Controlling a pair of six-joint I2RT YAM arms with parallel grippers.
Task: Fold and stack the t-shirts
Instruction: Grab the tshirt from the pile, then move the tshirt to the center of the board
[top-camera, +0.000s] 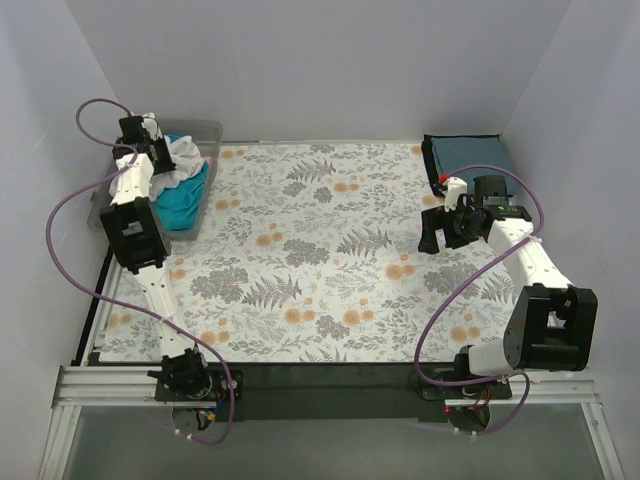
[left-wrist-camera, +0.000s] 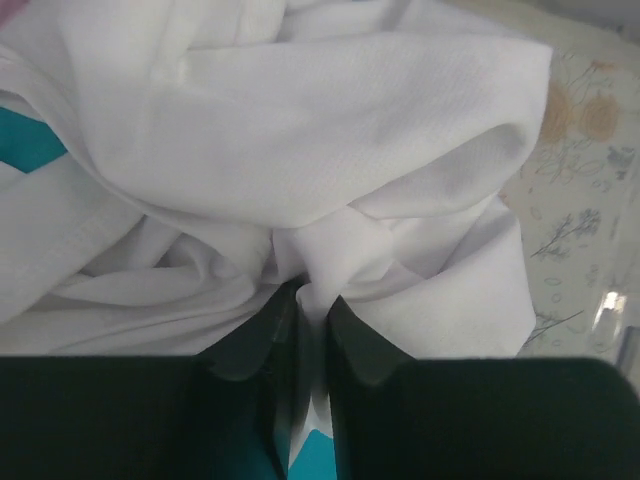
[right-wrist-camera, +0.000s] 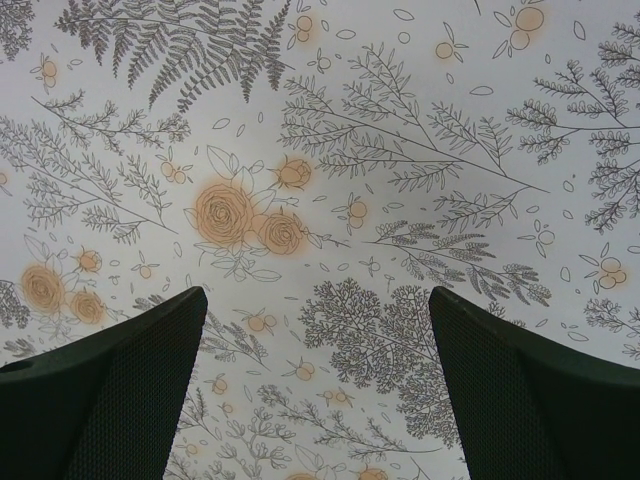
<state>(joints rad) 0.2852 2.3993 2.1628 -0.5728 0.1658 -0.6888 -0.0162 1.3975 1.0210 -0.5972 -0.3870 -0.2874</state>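
A crumpled white t-shirt (top-camera: 183, 155) lies on a bright teal t-shirt (top-camera: 185, 200) in a clear bin at the far left. My left gripper (top-camera: 150, 140) is over the bin and shut on a fold of the white t-shirt (left-wrist-camera: 330, 150); in the left wrist view the cloth runs between the two black fingers (left-wrist-camera: 360, 345) and teal (left-wrist-camera: 30, 150) shows beneath. A folded dark slate-blue t-shirt (top-camera: 467, 160) lies at the far right. My right gripper (top-camera: 440, 232) is open and empty above the floral cover (right-wrist-camera: 320, 180). A bit of pink (top-camera: 209, 160) shows in the bin.
The clear plastic bin (top-camera: 205, 130) stands at the table's far left corner. The floral table cover (top-camera: 320, 250) spans the table. Grey walls close in the back and both sides. A small red-and-white item (top-camera: 443, 180) sits at the dark shirt's near edge.
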